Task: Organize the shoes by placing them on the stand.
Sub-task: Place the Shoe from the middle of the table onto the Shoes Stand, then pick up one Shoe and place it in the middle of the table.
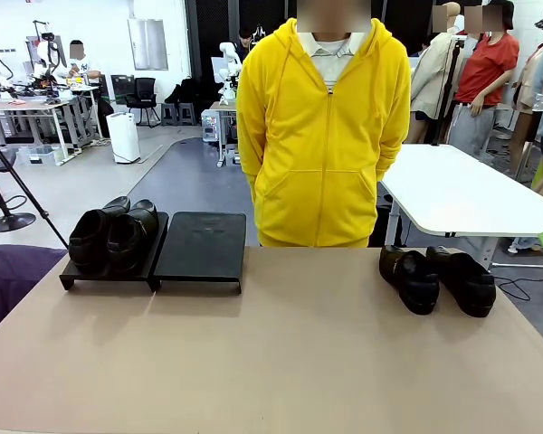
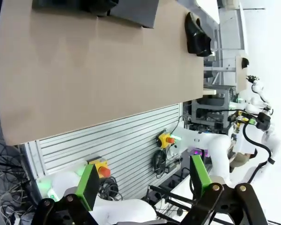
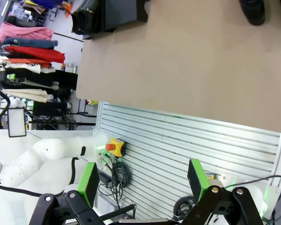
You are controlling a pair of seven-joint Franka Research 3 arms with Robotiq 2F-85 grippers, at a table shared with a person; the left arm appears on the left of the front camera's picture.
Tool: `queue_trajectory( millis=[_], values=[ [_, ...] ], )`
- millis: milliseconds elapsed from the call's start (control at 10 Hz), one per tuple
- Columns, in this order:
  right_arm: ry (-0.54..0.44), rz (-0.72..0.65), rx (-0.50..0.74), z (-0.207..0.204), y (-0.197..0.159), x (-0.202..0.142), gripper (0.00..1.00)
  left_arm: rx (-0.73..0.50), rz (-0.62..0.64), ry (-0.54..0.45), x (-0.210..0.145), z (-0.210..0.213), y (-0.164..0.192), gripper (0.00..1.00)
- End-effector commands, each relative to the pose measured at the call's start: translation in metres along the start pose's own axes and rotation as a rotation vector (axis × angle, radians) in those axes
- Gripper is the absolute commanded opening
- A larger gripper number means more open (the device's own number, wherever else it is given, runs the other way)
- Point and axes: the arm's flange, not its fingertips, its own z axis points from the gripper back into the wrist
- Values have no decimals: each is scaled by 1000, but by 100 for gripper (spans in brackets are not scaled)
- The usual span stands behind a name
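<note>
Shoes [image 1: 131, 233]: we count four black glossy loafers in the front view. The first pair [image 1: 109, 237] sits side by side on the left panel of the stand [image 1: 202, 244], the two touching each other, toes towards the far side. The right panel of the stand is bare. The stand itself is at the far left of the tan table [image 1: 271, 362], close to the far edge.

The second pair [image 1: 439, 278] rests directly on the table at the far right, well apart from the stand. These two lie just beside each other, toes angled towards the far left.

A person [image 1: 324, 136] in a yellow zip hoodie stands at the far edge, between the stand and the second pair, sleeves drawn back behind the torso.

We see the left gripper [image 2: 144, 180] in its wrist view with jaws spread wide and nothing between the green pads. It sits off the table, and the near table edge and a ribbed metal panel lie beyond it.

The right gripper [image 3: 143, 180] reads the same in its own view: jaws apart, holding nothing, well apart from every shoe.
</note>
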Motion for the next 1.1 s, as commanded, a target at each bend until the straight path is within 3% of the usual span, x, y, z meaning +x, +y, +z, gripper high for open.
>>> queue_trajectory(
  millis=[0, 900, 1000],
  values=[
    [-3, 23, 22, 0, 1, 0, 100, 16, 14, 10, -6, 1, 0, 100],
    [0, 0, 0, 0, 0, 0, 100, 16, 14, 10, -6, 1, 0, 100],
    [11, -54, -232, -25, 22, 27, 100, 16, 14, 10, -6, 1, 0, 100]
  ],
)
